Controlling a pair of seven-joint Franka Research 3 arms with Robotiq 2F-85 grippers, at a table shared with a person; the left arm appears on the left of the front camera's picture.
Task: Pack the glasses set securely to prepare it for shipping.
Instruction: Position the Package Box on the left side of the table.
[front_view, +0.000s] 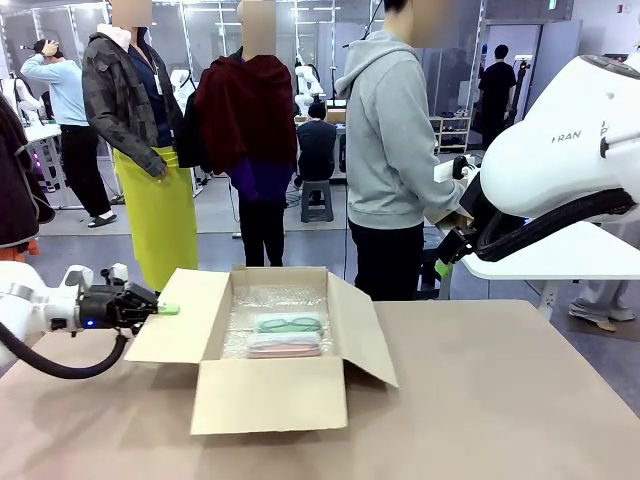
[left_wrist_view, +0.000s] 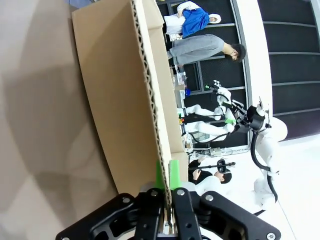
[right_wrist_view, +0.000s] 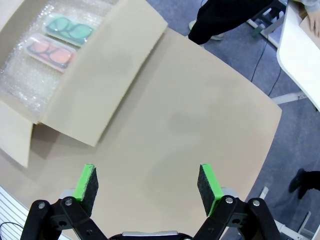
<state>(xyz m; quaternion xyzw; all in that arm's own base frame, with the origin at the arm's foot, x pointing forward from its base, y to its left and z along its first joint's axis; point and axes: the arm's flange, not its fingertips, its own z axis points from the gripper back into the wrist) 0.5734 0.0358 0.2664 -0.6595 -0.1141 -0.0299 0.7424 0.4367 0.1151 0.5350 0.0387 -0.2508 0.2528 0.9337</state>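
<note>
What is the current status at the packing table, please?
Left hand shut on box's left flap. Right hand open, above table. Both glasses cases inside box on bubble wrap. Nothing blocking.

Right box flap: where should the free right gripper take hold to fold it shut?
Grip the right box flap at its free outer edge, coming from the right side over bare table. It splays outward and down, so that thin edge sits clear. The right gripper is open above it; the left gripper pinches the left flap.

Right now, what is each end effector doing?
Left end effector: shut on the brown cardboard box's left flap.
Right end effector: open, holding nothing.
</note>
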